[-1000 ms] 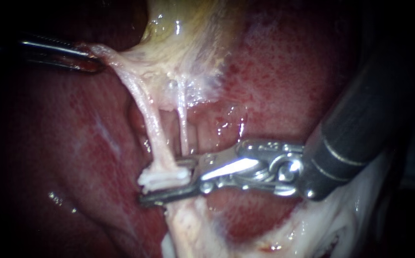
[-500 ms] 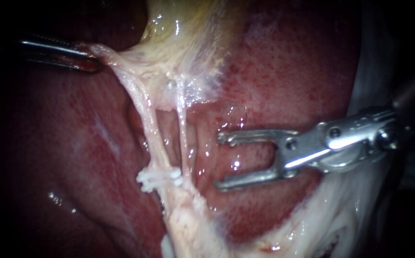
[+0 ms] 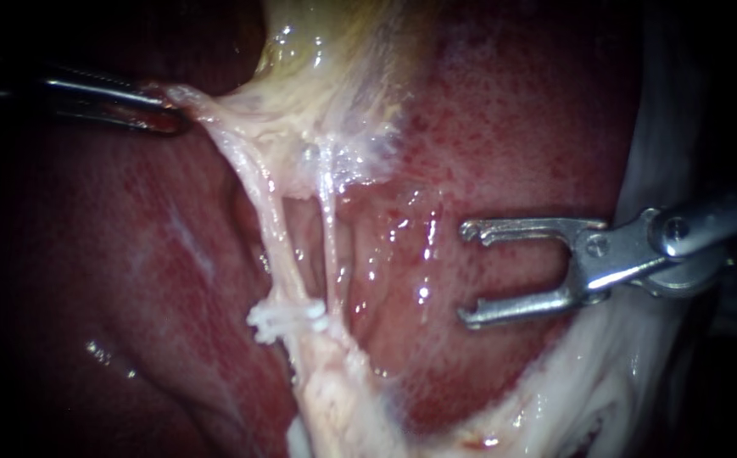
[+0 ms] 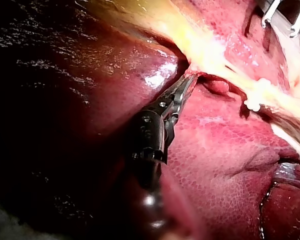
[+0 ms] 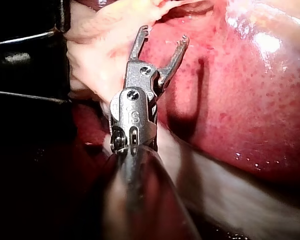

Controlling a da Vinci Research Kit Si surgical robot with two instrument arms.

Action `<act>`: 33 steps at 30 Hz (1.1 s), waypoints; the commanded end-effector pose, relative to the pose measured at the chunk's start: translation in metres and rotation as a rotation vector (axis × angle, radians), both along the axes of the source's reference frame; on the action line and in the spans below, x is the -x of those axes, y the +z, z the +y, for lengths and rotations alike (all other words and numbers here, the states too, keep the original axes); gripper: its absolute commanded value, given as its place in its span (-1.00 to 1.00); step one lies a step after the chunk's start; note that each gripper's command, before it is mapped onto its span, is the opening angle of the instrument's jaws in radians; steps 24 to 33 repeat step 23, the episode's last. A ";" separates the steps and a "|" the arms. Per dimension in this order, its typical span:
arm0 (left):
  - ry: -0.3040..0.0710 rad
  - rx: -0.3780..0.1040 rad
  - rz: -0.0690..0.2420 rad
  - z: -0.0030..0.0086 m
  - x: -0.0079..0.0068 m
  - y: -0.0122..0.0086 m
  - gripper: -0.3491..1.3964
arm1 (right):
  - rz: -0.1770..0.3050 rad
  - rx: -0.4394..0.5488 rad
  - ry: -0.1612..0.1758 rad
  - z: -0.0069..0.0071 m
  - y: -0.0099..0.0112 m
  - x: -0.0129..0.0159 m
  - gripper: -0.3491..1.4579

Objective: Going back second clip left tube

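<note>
White plastic is seen as a small ribbed clip (image 3: 287, 318) clamped across the left tube (image 3: 268, 225), at the tube's near end, just before it merges with the right tube (image 3: 327, 246) into a thick pale stalk (image 3: 334, 399). Both tubes are stretched taut, side by side with a narrow gap between them, and are fanned out at their far ends into the yellowish gallbladder (image 3: 326, 59). Wet, dark red liver (image 3: 521, 127) is spread behind them and on both sides.

The left instrument (image 3: 164, 119) is brought in from the left, at the far side of the scene. Its slim jaws are clenched on pale tissue (image 3: 203, 102) at the left edge of the gallbladder's base, and that tissue is drawn out to the left in a point. In the left wrist view the same instrument (image 4: 186, 85) is seen with its jaws pressed together and their tips buried in the pale tissue. The clip (image 4: 252, 102) is seen beside them, farther along the strand.

The right instrument (image 3: 470, 273) is brought in from the right. Its two hooked steel jaws are spread wide and released, with nothing held between them. They are pointed left towards the tubes but are set well apart from the clip, over bare liver. In the right wrist view this instrument (image 5: 162, 36) is shown with liver (image 5: 250, 90) on one side of its jaws and whitish tissue (image 5: 100, 65) on the other.
</note>
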State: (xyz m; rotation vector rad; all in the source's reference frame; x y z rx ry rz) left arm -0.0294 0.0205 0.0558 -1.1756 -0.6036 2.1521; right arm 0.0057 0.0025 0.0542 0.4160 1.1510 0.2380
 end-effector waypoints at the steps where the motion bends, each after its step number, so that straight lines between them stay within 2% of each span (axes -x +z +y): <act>1: 0.006 -0.001 0.003 -0.0001 0.0002 0.0003 -1.00 | 0.002 0.005 -0.003 0.0000 0.0000 0.0000 -0.06; 13: 0.038 -0.025 0.012 -0.0024 0.0031 0.0040 -1.00 | 0.002 0.005 -0.004 -0.0001 0.0000 0.0003 -0.06; 20: 0.042 -0.028 0.009 -0.0021 0.0028 0.0036 -1.00 | 0.002 0.005 -0.003 -0.0002 -0.0003 0.0001 -0.06; 23: 0.044 -0.031 0.007 -0.0018 0.0024 0.0032 -1.00 | 0.009 -0.001 -0.014 -0.0005 -0.0003 -0.0007 -0.06; 33: 0.044 -0.031 0.007 -0.0018 0.0024 0.0032 -1.00 | 0.009 -0.001 -0.014 -0.0005 -0.0003 -0.0007 -0.06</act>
